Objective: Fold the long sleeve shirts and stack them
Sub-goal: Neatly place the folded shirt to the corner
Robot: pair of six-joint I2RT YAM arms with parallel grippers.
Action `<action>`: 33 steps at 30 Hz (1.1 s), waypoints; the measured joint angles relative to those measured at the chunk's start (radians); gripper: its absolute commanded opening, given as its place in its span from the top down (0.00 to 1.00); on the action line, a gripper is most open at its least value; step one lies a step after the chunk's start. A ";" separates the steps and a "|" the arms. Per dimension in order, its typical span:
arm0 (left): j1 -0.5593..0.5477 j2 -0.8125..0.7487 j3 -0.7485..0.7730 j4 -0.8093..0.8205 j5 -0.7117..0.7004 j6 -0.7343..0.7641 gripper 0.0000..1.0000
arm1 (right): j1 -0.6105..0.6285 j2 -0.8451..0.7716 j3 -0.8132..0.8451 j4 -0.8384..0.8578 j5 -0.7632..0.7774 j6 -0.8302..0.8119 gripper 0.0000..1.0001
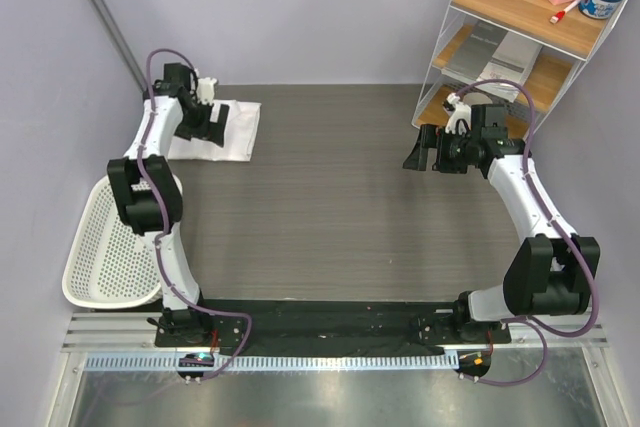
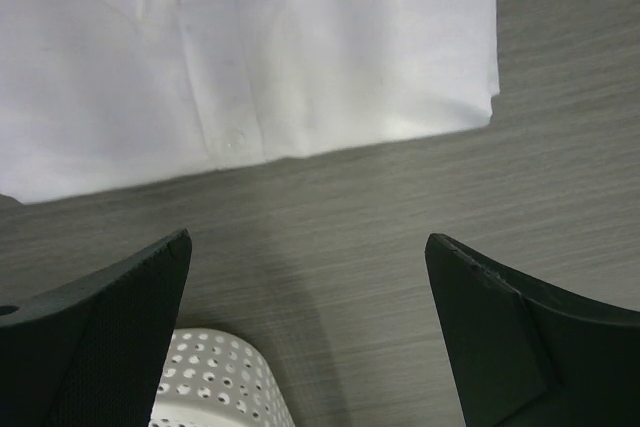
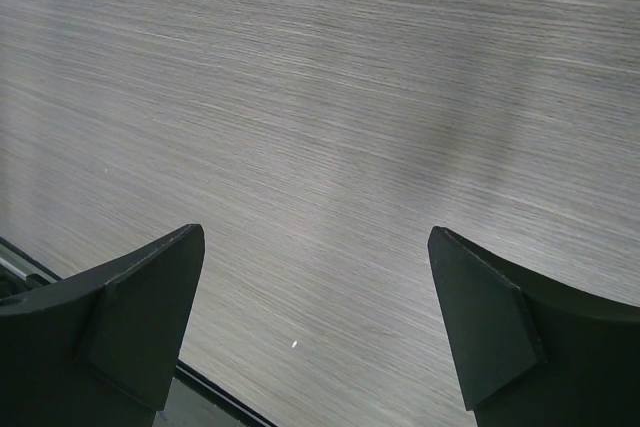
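One folded white shirt (image 2: 300, 47) lies on the table (image 1: 350, 207). The left gripper (image 2: 310, 247) hangs near it, spread wide. The right gripper (image 3: 315, 237), spread wide too, is well apart.

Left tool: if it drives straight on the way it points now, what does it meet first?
Probably the bare grey table, just short of the near edge of the folded shirt. The left tool is open with nothing between its fingers. Depth is unclear, so it might land on the shirt itself.
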 measured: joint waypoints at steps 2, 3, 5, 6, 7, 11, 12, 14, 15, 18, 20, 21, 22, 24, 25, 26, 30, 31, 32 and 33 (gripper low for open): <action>0.000 0.000 -0.055 0.000 -0.003 -0.014 0.00 | 0.000 -0.007 0.000 0.000 0.000 0.004 0.00; 0.000 0.000 -0.082 0.002 -0.006 -0.019 0.00 | 0.000 -0.010 0.000 0.000 0.000 0.005 0.00; 0.000 0.000 -0.136 0.008 -0.015 -0.033 0.00 | 0.000 -0.011 0.000 0.000 -0.002 0.007 0.00; 0.000 0.002 -0.159 0.015 -0.023 -0.039 0.00 | 0.000 -0.011 0.000 0.000 -0.002 0.008 0.00; 0.000 0.004 -0.174 0.022 -0.027 -0.042 0.00 | 0.000 -0.011 0.000 0.000 -0.003 0.008 0.00; 0.000 0.036 -0.201 0.074 -0.056 -0.062 0.00 | 0.000 -0.011 0.000 0.000 -0.003 0.010 0.00; 0.000 0.050 -0.201 0.093 -0.065 -0.069 0.00 | 0.000 -0.011 0.000 0.000 -0.003 0.010 0.00; 0.000 0.075 -0.201 0.122 -0.076 -0.080 0.00 | 0.000 -0.011 0.000 0.000 -0.003 0.011 0.00; -0.001 0.089 -0.201 0.136 -0.080 -0.091 0.00 | 0.000 -0.011 0.000 0.000 -0.003 0.011 0.00; -0.002 0.127 -0.177 0.156 -0.092 -0.109 0.00 | 0.000 -0.011 0.000 0.000 -0.003 0.011 0.00; -0.003 0.152 -0.141 0.167 -0.094 -0.122 0.00 | 0.000 -0.011 0.000 0.000 -0.003 0.011 0.00; -0.003 0.163 -0.124 0.169 -0.094 -0.129 0.00 | 0.000 -0.011 0.000 0.000 -0.003 0.011 0.00; -0.003 0.175 -0.106 0.169 -0.095 -0.137 0.00 | 0.000 -0.011 0.000 0.000 -0.003 0.011 0.00; -0.003 0.196 -0.072 0.171 -0.096 -0.146 0.00 | 0.000 -0.011 0.000 0.000 -0.003 0.011 0.00; -0.003 0.208 -0.053 0.174 -0.096 -0.151 0.00 | 0.000 -0.010 0.000 0.000 -0.003 0.011 0.00; -0.003 0.219 -0.035 0.179 -0.095 -0.154 0.00 | 0.000 -0.008 0.000 0.000 -0.003 0.011 0.00; -0.003 0.262 0.030 0.190 -0.095 -0.180 0.00 | 0.000 0.006 0.000 0.000 -0.003 0.011 0.00; -0.003 0.271 0.045 0.193 -0.096 -0.189 0.00 | 0.000 0.009 0.000 0.000 -0.003 0.011 0.00; -0.003 0.281 0.061 0.198 -0.095 -0.198 0.00 | 0.000 0.013 0.000 0.000 -0.002 0.011 0.00; -0.003 0.289 0.074 0.202 -0.096 -0.204 0.00 | 0.000 0.018 0.000 0.000 -0.003 0.011 0.00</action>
